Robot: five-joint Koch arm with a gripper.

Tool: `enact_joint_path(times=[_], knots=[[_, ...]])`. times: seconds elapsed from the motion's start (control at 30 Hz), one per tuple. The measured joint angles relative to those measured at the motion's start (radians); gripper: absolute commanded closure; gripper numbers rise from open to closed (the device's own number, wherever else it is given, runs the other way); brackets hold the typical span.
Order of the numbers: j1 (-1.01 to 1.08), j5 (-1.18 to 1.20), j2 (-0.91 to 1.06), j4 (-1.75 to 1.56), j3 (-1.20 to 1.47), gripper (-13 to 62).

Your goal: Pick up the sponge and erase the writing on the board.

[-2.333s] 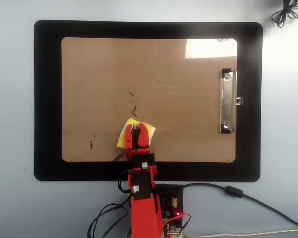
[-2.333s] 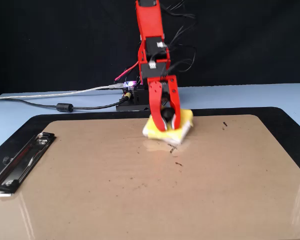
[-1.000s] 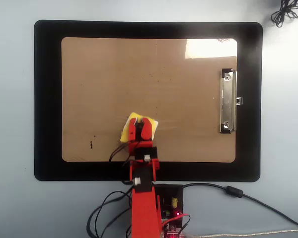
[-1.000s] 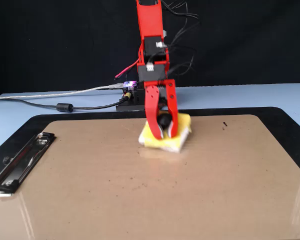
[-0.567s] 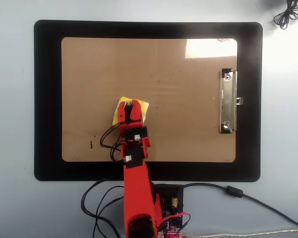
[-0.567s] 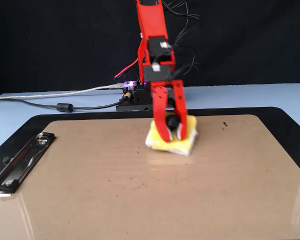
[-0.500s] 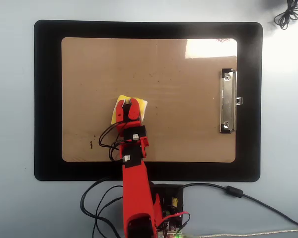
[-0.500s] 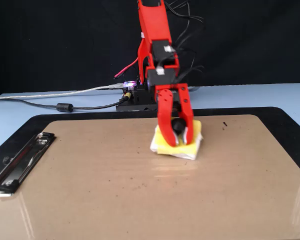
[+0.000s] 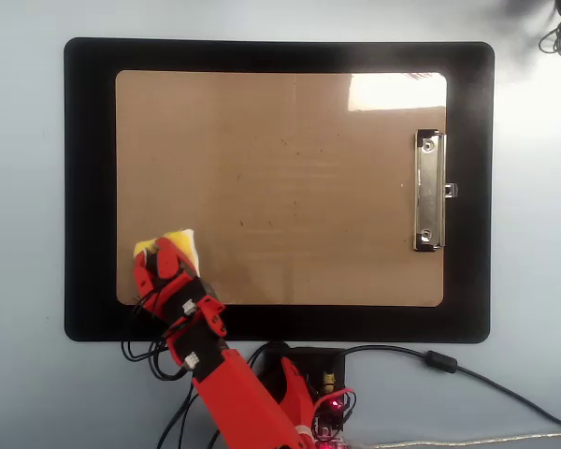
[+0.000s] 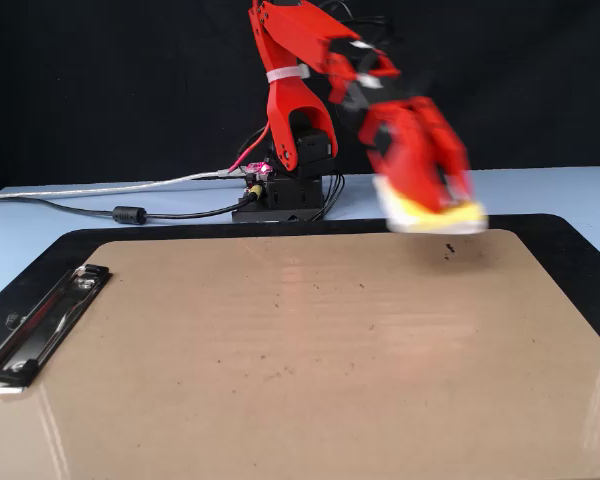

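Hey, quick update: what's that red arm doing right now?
Gripper shut on sponge, lifted clear of board, near its corner. Board mostly wiped; small dark mark left just under the sponge. Nothing in the way.

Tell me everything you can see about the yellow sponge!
The sponge is small, flat and yellow with a white underside, and looks soft. The red gripper pinches it from above, so its top is mostly hidden. In the fixed view it is blurred and lifted just off the brown board. In the overhead view it sits over the board's lower left corner.
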Motion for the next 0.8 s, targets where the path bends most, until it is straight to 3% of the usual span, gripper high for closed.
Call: enact_joint_path(times=[0.17, 0.53, 0.57, 0.63, 0.7, 0.8], knots=[[-0.133, -0.092, -0.16, -0.091, -0.058, 57.4], [-0.147, -0.1, -0.224, -0.133, -0.066, 55.4], [-0.147, -0.1, -0.224, -0.137, -0.066, 49.6], [-0.147, -0.1, -0.23, -0.138, -0.066, 30.2], [-0.147, -0.103, -0.255, -0.146, -0.066, 18.5], [-0.147, -0.101, -0.247, -0.149, -0.067, 16.5]])
